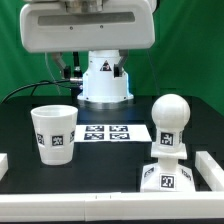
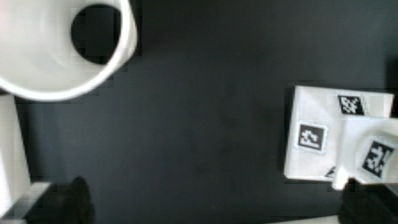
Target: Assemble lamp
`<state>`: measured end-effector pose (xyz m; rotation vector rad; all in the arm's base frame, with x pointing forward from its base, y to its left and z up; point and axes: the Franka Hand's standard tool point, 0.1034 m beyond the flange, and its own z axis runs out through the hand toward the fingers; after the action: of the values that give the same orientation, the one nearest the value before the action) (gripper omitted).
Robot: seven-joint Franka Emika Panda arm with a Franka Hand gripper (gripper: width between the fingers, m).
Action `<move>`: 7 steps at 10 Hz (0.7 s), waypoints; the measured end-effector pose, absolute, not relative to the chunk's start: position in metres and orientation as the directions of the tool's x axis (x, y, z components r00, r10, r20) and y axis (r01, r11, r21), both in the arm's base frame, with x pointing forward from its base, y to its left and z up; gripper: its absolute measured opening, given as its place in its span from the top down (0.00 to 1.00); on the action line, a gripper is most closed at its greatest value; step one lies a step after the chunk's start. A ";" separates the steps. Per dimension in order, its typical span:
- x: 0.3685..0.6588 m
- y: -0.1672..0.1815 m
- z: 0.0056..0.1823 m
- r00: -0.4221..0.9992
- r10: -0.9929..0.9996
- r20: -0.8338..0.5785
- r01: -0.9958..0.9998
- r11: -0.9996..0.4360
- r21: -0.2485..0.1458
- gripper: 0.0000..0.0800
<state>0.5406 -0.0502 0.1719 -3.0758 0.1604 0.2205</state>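
All three parts are taken in by the exterior view. The shade [image 1: 55, 132] is seen standing on the black tabletop [image 1: 100, 168] at the exterior view's left, wide mouth up. The bulb [image 1: 170, 118] is seen upright on top of the base [image 1: 165, 177] at the exterior view's right, on the near side. The marker board [image 1: 105, 132] is laid between them, a little farther back.

The shade's mouth is looked into only by the wrist view, where the hollow is shown dark inside the white rim. Part of the base is caught there too.

The pincer is shown at the top of the exterior view. In the wrist view its dark blurred fingers are shown apart, so it is spread.

White rails [image 1: 210, 168] are set along the tabletop's left, right and near edges, and the base is placed just beside the right one. Bare tabletop is left open between shade and base.
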 end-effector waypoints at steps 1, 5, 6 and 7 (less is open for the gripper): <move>0.540 -0.050 0.171 0.984 -0.100 -0.147 -0.107 -0.993 -0.046 0.13; 0.517 -0.067 0.153 0.969 -0.158 -0.192 -0.174 -0.983 -0.067 0.13; 0.507 -0.073 0.144 0.965 -0.163 -0.205 -0.180 -0.981 -0.067 0.13; 0.498 -0.080 0.129 0.958 -0.176 -0.226 -0.194 -0.979 -0.059 0.13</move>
<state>0.4980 -0.0804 0.1288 -3.0291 0.2872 0.3382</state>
